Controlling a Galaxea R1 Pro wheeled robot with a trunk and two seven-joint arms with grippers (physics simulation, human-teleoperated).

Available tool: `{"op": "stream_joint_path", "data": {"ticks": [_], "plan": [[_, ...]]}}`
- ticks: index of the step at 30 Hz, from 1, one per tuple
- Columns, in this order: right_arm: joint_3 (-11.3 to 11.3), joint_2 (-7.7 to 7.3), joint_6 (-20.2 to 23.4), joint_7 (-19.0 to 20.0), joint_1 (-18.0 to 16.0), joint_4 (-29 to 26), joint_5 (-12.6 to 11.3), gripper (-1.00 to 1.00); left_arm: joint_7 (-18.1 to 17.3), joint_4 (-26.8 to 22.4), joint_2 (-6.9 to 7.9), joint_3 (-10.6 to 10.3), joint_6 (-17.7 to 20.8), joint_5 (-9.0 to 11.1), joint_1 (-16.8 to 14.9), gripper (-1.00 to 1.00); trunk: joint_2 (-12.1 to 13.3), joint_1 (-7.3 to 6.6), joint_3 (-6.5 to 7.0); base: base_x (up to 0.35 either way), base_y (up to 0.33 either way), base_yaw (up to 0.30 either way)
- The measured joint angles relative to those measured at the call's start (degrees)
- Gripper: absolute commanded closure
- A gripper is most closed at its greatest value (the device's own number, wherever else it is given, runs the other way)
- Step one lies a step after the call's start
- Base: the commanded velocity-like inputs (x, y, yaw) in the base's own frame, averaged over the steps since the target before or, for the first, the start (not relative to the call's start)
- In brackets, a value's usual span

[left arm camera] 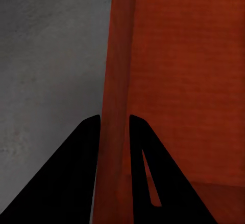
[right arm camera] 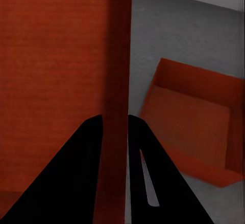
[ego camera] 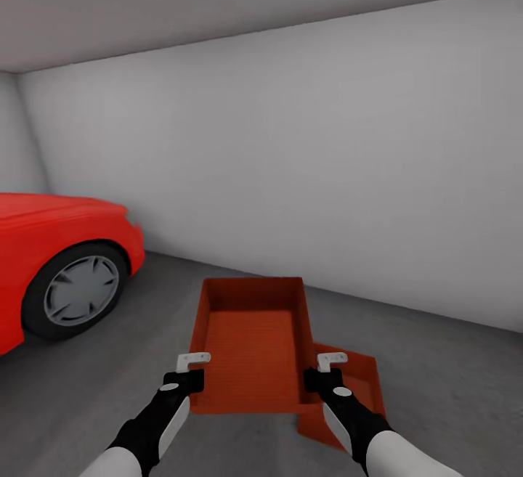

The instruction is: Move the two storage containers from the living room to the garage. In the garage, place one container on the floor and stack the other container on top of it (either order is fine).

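Where held bin hangs, red car nr.

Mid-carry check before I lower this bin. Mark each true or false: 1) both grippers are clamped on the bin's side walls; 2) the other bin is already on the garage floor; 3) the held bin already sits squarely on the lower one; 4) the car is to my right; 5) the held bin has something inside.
1) True: the left gripper and right gripper each pinch a side wall of the held bin.
2) True: the second bin lies on the grey floor.
3) False: the lower bin sits offset to the right and skewed.
4) False: the red car is to the left.
5) False: it is empty.
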Motion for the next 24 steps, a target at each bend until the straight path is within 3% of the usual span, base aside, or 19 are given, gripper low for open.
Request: {"op": "stream_joint_path", "data": {"ticks": [24], "plan": [[-0.17, 0.04, 0.01, 0.05, -0.02, 0.01, -0.03, 1.00, 0.03, -0.37, 0.01, 0.04, 0.49, -0.26, -0.02, 1.00, 0.01, 0.03, 0.00, 0.014, 0.007, -0.287]]}}
